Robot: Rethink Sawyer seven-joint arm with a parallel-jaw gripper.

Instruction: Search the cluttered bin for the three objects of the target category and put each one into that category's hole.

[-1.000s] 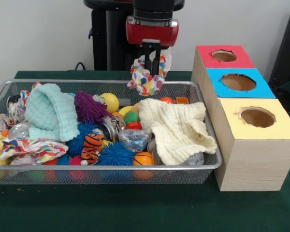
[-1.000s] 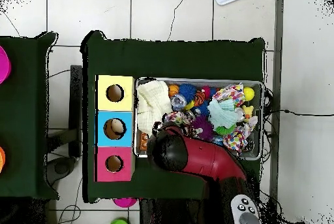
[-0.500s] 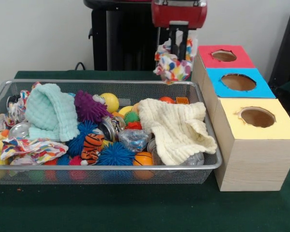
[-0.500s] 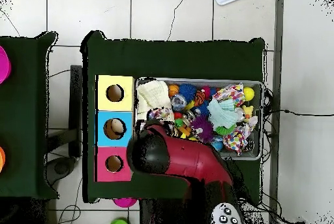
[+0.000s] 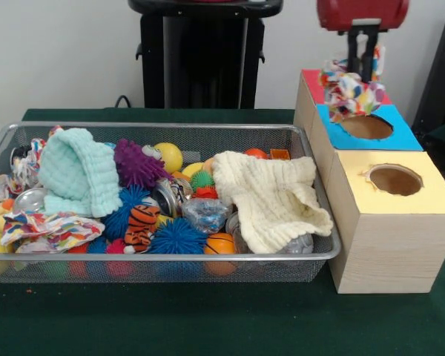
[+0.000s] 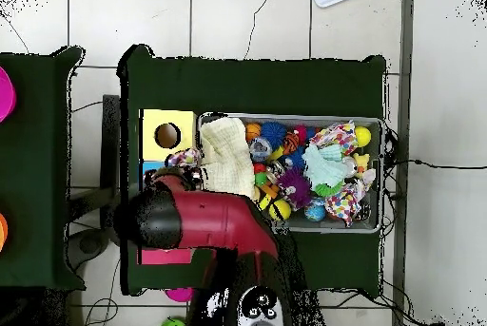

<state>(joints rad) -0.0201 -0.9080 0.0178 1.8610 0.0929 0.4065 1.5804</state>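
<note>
One speckled fabric piece [image 5: 350,93] hangs bunched from the gripper [image 5: 362,65], whose fingers are pinched on its top, over the boxes at about the red and blue faces; in the overhead view it hangs just short of the yellow-faced hole [image 5: 394,179]. That hole looks empty from here, so I'd say no piece has gone in yet and this is the first delivery, partway there. A second printed piece [image 5: 48,228] lies at the near left corner of the wire bin [image 5: 208,259], and what may be the third [image 5: 31,154] pokes out behind the mint-green cloth [image 5: 74,172]. The cream cloth [image 5: 271,197] sprawls at the bin's right end.
</note>
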